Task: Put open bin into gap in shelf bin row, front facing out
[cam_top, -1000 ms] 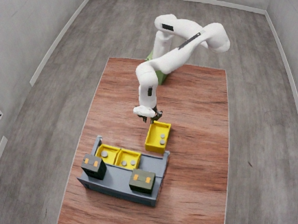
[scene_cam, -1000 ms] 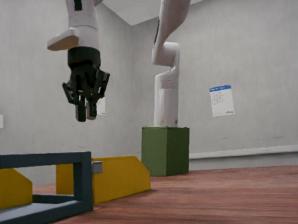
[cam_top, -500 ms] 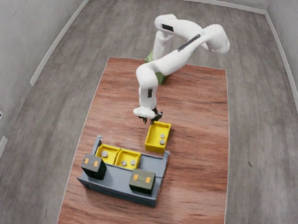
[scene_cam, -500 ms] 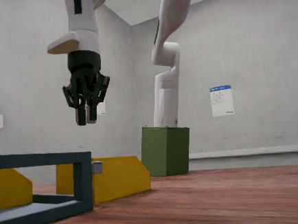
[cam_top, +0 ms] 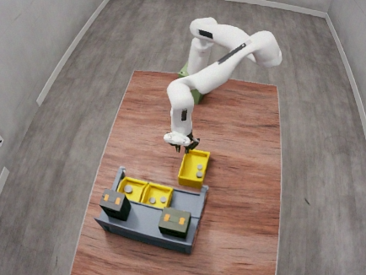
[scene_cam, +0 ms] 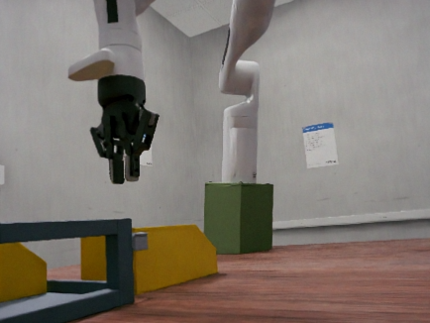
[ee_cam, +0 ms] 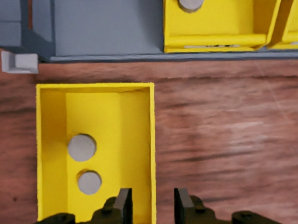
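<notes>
So the bin to be shelved (cam_top: 191, 163) (scene_cam: 173, 255) (ee_cam: 110, 115) is on the table in front of the shelf (cam_top: 145, 217) (scene_cam: 120, 268) (ee_cam: 100, 58), with two round parts (cam_top: 199, 174) (ee_cam: 82, 147) in it. The gripper (cam_top: 182, 148) (scene_cam: 124, 180) (ee_cam: 153, 204) is hanging well above it, jaws part-way spread, nothing pinched. Seen from the wrist, one long side wall runs between the fingertips, so a mostly straight drop onto that wall looks like the move.

The bin's long axis points at the shelf, tall end nearest, low front towards the arm's base, so no spin should be needed. The gap is almost straight ahead, just a bit off sideways, between the end post and the neighbouring bin (cam_top: 157, 197) (ee_cam: 220, 22). The knob (scene_cam: 141, 241) (ee_cam: 25, 63) sits close to one corner and could be snagged. Open table is left on the other side. Tilting should be kept gentle, or the parts may slide out.
</notes>
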Controlling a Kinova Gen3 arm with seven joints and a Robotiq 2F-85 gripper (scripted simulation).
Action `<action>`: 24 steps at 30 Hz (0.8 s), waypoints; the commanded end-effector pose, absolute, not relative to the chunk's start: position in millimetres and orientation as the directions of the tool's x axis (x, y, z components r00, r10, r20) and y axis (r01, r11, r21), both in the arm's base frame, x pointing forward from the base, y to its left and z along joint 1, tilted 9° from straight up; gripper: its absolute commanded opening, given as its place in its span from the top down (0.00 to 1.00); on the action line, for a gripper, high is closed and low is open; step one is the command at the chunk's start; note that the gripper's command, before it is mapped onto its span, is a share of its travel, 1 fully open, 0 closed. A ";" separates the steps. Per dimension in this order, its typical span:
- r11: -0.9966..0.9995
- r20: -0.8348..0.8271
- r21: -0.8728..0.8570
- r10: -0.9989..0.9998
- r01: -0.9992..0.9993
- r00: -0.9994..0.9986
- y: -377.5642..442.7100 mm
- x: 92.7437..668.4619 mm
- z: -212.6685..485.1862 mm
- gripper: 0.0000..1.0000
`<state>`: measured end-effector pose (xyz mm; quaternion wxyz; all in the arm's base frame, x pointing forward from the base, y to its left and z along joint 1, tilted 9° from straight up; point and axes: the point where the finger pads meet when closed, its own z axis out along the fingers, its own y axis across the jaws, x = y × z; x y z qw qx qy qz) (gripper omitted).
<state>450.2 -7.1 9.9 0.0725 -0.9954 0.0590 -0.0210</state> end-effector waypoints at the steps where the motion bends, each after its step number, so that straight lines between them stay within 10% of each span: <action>1: -0.982 0.035 -0.147 -0.121 -0.115 0.992 -7.4 450.6 10.4 0.65; 24: -0.982 0.035 -0.147 -0.121 -0.115 0.992 -7.1 450.7 8.2 0.61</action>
